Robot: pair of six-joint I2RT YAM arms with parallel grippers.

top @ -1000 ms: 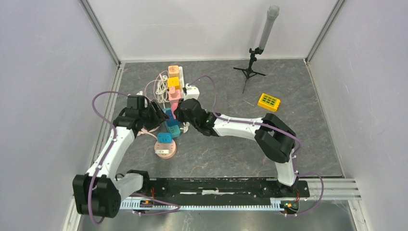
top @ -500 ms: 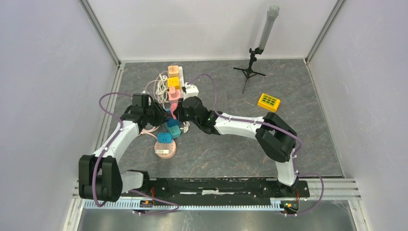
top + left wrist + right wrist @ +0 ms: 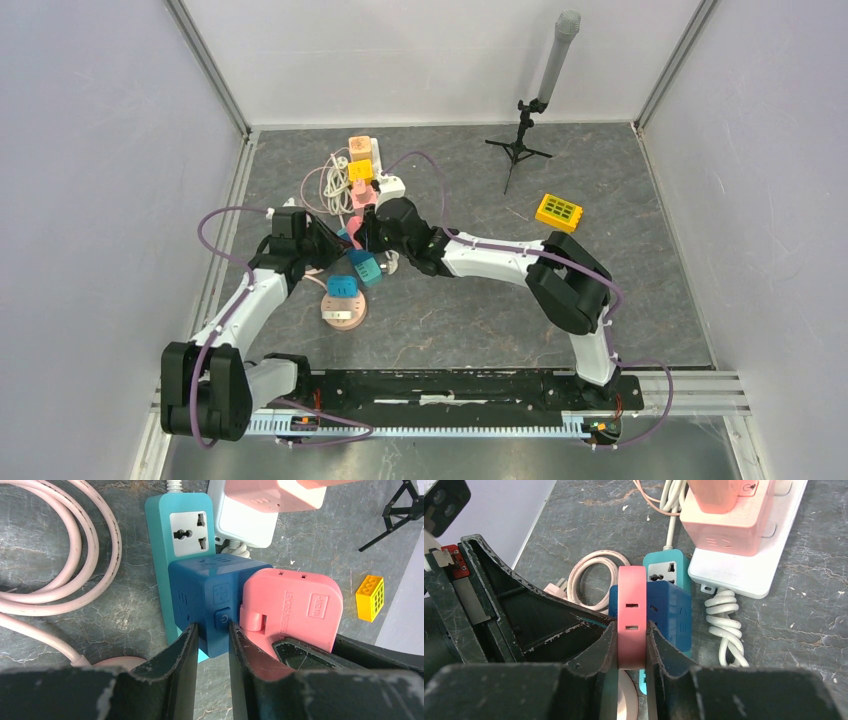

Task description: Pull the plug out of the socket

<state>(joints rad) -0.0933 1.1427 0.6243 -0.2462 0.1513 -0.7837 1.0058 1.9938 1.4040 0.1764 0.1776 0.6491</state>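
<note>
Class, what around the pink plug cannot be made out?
Pins of the pink plug: left wrist view, hidden against the blue adapter.
Near end of teal strip: left wrist view, covered by the left hand.
Plug in top view: too small, crowded by the right hand.

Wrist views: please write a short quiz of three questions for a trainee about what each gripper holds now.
1. True or false: the right gripper is shut on the pink plug.
2. The left gripper clamps: A pink cable; B dark blue cube adapter; C yellow brick.
3. Fill in: the cube adapter stands on the ___ power strip.
Key: 1 true; 2 B; 3 teal.
</note>
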